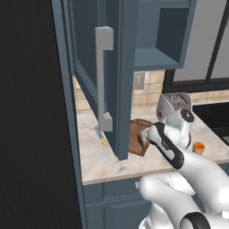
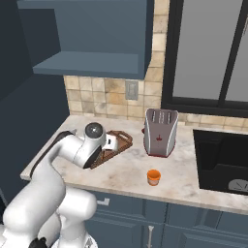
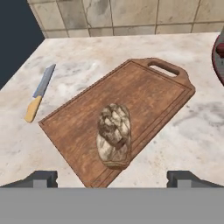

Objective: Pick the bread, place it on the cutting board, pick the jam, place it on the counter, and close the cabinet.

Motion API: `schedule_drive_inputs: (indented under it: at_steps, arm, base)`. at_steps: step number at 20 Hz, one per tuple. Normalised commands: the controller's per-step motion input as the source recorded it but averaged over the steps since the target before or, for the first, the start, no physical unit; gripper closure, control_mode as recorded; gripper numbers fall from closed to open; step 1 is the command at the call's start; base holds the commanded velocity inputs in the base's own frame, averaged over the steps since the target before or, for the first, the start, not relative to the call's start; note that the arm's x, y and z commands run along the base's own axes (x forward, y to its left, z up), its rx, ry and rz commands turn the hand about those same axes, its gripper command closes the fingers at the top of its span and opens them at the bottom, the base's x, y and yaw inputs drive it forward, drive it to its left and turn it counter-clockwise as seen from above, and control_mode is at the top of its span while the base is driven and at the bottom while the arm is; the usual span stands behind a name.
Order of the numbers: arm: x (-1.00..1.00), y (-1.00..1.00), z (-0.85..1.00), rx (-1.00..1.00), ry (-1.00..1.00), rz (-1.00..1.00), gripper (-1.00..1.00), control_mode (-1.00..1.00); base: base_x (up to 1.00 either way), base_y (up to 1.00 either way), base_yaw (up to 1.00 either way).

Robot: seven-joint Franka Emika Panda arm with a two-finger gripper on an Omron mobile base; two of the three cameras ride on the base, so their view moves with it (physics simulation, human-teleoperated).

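Counter (image 3: 183, 131) bears cutting board (image 3: 144, 92) with bread (image 3: 114, 135); jaws wide open, empty.

cutting board (image 1: 139, 142): we see it almost whole in the hand view.
toaster (image 3: 218, 52): cut off by the hand view's right edge.
sink (image 2: 224, 162): cut off at the right edge.

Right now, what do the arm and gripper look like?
The arm has glossy white rounded link shells with dark grey-black joint bands and round dark end caps; no cables can be made out. The gripper shows in the hand view as two small, blocky dark grey finger tips.
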Motion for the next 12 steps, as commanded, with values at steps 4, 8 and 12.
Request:
schedule_drive_inputs:
  at_steps: [4, 8, 12]
  arm:
    - [-0.48, 0.0, 0.13, 0.0, -0.07, 0.0, -1.0, -1.0]
    - [-0.48, 0.03, 0.15, 0.0, -0.11, 0.0, -1.0, -1.0]
    - [-0.47, 0.05, 0.15, 0.0, -0.1, 0.0, -1.0, -1.0]
  base:
    - [0.0, 0.0, 0.0]
    - [0.0, 0.0, 0.0]
    - [0.0, 0.0, 0.0]
